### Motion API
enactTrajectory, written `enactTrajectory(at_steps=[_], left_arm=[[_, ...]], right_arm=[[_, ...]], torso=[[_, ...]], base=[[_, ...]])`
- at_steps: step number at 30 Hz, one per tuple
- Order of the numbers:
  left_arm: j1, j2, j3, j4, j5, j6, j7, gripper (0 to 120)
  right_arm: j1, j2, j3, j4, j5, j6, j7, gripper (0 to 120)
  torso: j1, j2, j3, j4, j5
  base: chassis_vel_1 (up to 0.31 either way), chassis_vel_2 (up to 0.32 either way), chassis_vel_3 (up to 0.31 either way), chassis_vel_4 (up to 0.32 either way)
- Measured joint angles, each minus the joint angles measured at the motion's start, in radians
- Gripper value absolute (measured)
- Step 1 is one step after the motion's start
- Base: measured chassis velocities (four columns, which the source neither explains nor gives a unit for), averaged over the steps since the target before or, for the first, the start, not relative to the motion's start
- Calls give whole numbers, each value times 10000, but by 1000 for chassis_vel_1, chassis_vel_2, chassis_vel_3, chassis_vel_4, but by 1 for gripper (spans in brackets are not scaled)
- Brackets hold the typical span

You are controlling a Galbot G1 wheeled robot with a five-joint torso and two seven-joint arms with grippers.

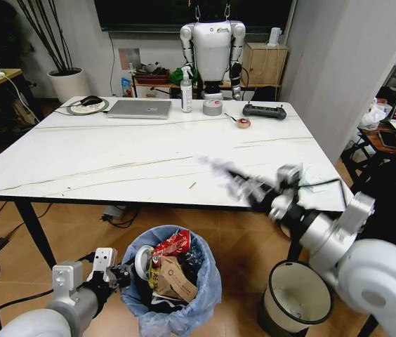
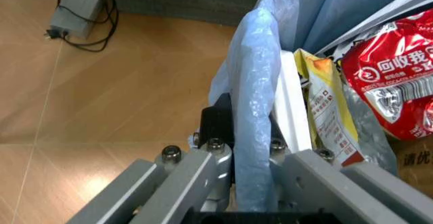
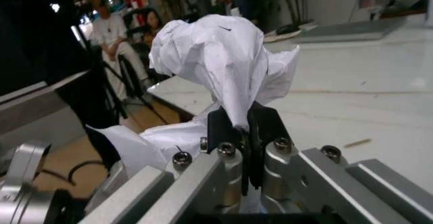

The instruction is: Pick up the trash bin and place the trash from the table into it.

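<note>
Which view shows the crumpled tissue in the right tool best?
The right wrist view: the tissue stands sharp, pinched in the right tool over the table. In the head view it is a smear near the table's front edge. The left wrist view looks at the trash bin instead.

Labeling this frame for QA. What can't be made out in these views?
- Head view: the right gripper and its tissue are motion-blurred over the table.
- Head view: lower contents of the trash bin are hidden under the top litter.
- Left wrist view: the left gripper clamps the bin's rim; the bag covers the contact.
- Right wrist view: the tissue blocks the room behind.
</note>
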Motion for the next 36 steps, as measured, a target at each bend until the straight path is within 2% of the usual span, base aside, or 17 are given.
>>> enactTrajectory(at_steps=[8, 19, 23, 29, 31, 36], left_arm=[[-171, 47, 96, 0, 7, 0, -1, 0], [-338, 133, 245, 0, 23, 0, 8, 0], [-335, 195, 263, -1, 22, 0, 16, 0], [-323, 201, 285, 0, 25, 0, 21, 0], [-322, 193, 292, 0, 29, 0, 22, 0], [-354, 195, 310, 0, 36, 0, 49, 0]], right_arm=[[-4, -509, -789, -317, -372, 37, -1265, 0], [210, -703, -1830, -374, -746, 8, -1576, 0], [426, -579, -2485, -770, -1212, 27, -1640, 0], [679, -436, -2867, -984, -1684, 12, -1477, 0], [672, -445, -2863, -983, -1718, -3, -1445, 4], [502, -570, -2755, -879, -1998, -102, -1361, 25]], torso=[[0, 0, 1, 0, 1], [0, 0, 1, 0, 0], [0, 0, 1, 0, 1], [0, 0, 1, 1, 0], [0, 0, 1, 0, 0], [0, 0, 1, 0, 0]], base=[[0, 0, 0, 0], [0, 0, 0, 0], [0, 0, 0, 0], [0, 0, 0, 0], [0, 0, 0, 0], [0, 0, 0, 0]])
